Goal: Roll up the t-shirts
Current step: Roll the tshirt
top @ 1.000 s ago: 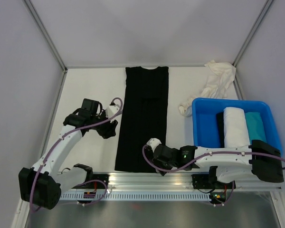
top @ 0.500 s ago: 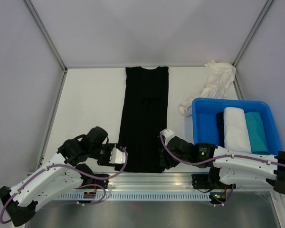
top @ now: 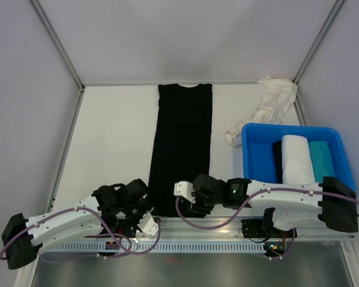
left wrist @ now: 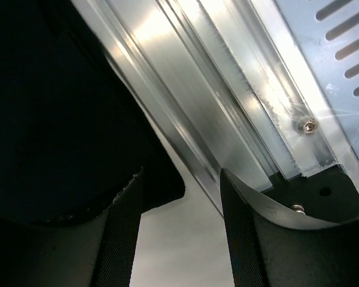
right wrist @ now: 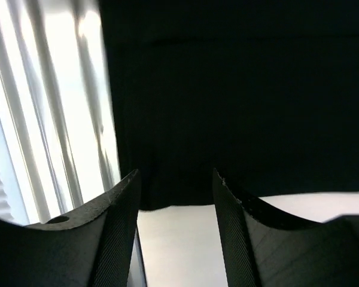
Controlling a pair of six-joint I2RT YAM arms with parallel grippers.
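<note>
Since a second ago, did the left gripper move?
Yes. The left gripper came down from above the bare table left of the black t-shirt to its near corner by the rail.

Left arm (top: 63, 222) and right arm (top: 287, 201): white link shells, black joint housings. Purple cable (top: 287, 192) runs along each. Green light (top: 234, 191) near right wrist. Fingers (left wrist: 121, 239) black, finely ribbed inner faces.

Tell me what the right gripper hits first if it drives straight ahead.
Most likely the near hem of the black t-shirt, just ahead of the right gripper past a strip of bare table; depth is hard to judge.
</note>
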